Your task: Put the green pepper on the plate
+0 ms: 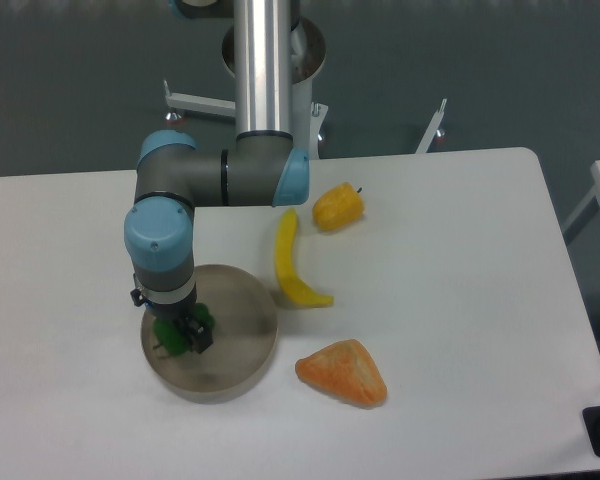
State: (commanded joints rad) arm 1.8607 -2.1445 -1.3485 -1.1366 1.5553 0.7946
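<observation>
My hand (180,333) points straight down over the left part of the plate (242,352), and it is clenched around the green pepper (172,331). The pepper shows as a dark green lump on either side of my fingers, with a thin stem sticking out toward the plate's left rim. I cannot tell whether the pepper's underside touches the plate's surface or hangs just above it; my wrist hides that spot.

The plate lies on the white desk (460,300), directly beneath my hand, and most of its bare surface spreads out to the right of my fingers.

Further to the right of my hand, just past the plate's far-right rim, lies a yellow banana (291,262), curved and stretched away toward the back of the desk. Beyond the banana's far tip, still to my hand's right, sits a yellow-orange pepper (338,207). Near the plate's right edge, toward the front, rests an orange wedge-shaped piece (343,373), apart from the plate.
</observation>
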